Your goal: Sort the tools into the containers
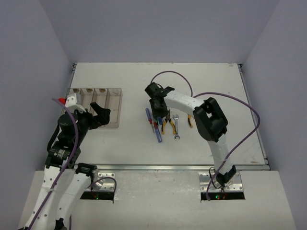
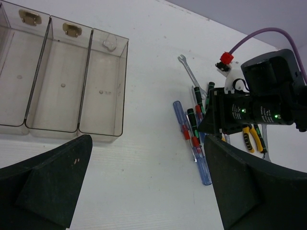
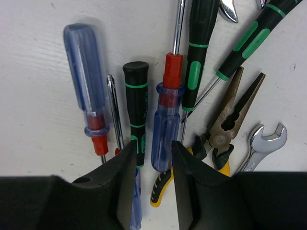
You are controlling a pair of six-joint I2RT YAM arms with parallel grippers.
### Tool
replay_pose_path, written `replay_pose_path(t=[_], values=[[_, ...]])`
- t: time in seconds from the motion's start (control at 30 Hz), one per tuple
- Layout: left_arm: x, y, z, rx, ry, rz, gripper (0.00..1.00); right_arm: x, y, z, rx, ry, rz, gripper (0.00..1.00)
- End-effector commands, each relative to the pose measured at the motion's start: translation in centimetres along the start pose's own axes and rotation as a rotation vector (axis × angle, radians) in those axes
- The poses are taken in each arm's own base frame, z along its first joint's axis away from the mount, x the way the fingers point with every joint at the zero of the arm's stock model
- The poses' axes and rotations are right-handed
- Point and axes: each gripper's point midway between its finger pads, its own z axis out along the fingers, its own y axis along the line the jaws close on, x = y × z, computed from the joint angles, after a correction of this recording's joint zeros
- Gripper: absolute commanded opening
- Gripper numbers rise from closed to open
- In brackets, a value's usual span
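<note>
The tools lie in a pile at mid-table: blue-handled screwdrivers [image 1: 148,117], yellow-handled pliers [image 1: 168,125] and a silver wrench [image 1: 176,127]. My right gripper [image 1: 157,104] hangs low over the pile's far end. In the right wrist view its open fingers [image 3: 152,167] straddle a blue-handled screwdriver with a red collar [image 3: 165,124], with a black-and-green screwdriver [image 3: 136,105] beside the left finger. The four clear containers [image 1: 115,96] stand at the left and look empty [image 2: 103,84]. My left gripper [image 1: 102,115] is open and empty [image 2: 148,191] at their near right corner.
More tools show in the right wrist view: a second blue screwdriver [image 3: 86,81], pliers [image 3: 230,124] and a wrench [image 3: 264,141]. A second pair of pliers [image 1: 190,120] lies under the right arm. Purple cables loop over the table. Grey walls close in the table.
</note>
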Motion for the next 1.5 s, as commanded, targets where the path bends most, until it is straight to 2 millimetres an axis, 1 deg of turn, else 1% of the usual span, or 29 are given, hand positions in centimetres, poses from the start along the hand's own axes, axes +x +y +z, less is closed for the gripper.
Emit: replay_pose_path(t=[0.0,0.13,0.17,0.3,0.43,0.57,0.73,0.77,0.83,0.93,1.03,1.1,1.17,1.2,1.27,1.3,1.33,1.37,1.4,1.43,1.47], values=[[-0.8,-0.9,0.2,0.048,-0.031,0.011,1.0,-0.8,-0.6,-0.8,0.025,-0.034,-0.009,0.34],[-0.7,-1.0,0.3,0.048,-0.027,0.013,1.0,-0.5,-0.7,-0.4,0.027,-0.026,-0.016,0.32],[-0.7,-1.0,0.2,0.049,-0.028,0.013,1.0,-0.1,-0.7,0.2,0.03,-0.009,-0.02,0.29],[-0.7,-0.9,0.3,0.048,-0.027,0.013,1.0,0.7,-0.8,1.4,0.043,0.02,-0.017,0.22],[-0.7,-0.9,0.3,0.048,-0.027,0.013,1.0,1.0,-0.8,2.0,0.05,0.034,-0.013,0.21],[-0.6,-1.0,0.3,0.049,-0.025,0.015,1.0,1.1,-0.9,2.3,0.053,0.037,-0.009,0.23],[-0.7,-1.0,0.3,0.049,-0.025,0.015,1.0,1.2,-1.3,2.5,0.074,0.039,-0.012,0.36],[-0.7,-1.0,0.3,0.049,-0.025,0.015,1.0,1.3,-1.3,2.6,0.077,0.041,-0.011,0.36],[-0.7,-1.0,0.3,0.051,-0.026,0.016,1.0,1.5,-1.4,2.8,0.08,0.048,-0.011,0.32],[-0.7,-1.0,0.3,0.05,-0.026,0.015,1.0,1.6,-1.3,2.8,0.077,0.046,-0.008,0.2],[-0.6,-0.9,0.4,0.047,-0.02,0.016,1.0,1.0,-1.3,1.8,0.073,0.023,-0.005,0.13],[-0.4,-1.1,0.6,0.053,-0.01,0.016,1.0,0.5,-1.3,0.7,0.069,0.004,-0.004,0.09],[0.0,-1.8,0.9,0.087,0.025,0.016,1.0,-0.5,-1.2,-1.4,0.054,-0.044,0.0,0.06],[0.1,-2.6,0.9,0.126,0.044,0.009,1.0,-1.0,-1.0,-2.9,0.037,-0.082,0.005,0.06],[0.7,-4.4,1.0,0.224,0.092,-0.014,1.0,-1.0,-0.6,-5.1,0.002,-0.129,0.002,0.04],[0.9,-4.9,1.1,0.247,0.102,-0.036,1.0,-2.1,0.2,-6.8,-0.052,-0.19,-0.004,0.03],[1.4,-6.3,1.1,0.331,0.12,-0.068,1.0,-2.2,2.2,-8.8,-0.162,-0.249,-0.041,0.02],[1.8,-7.7,1.0,0.421,0.135,-0.094,1.0,-1.7,4.3,-10.7,-0.291,-0.286,-0.088,0.01],[2.2,-9.0,0.9,0.512,0.137,-0.116,1.0,-0.3,6.9,-12.5,-0.463,-0.292,-0.14,0.01],[2.2,-9.8,0.9,0.567,0.13,-0.159,1.0,-1.3,8.6,-16.0,-0.602,-0.389,-0.171,0.0],[1.6,-10.7,0.9,0.637,0.086,-0.167,1.0,-0.9,9.3,-17.4,-0.679,-0.411,-0.19,0.0]])
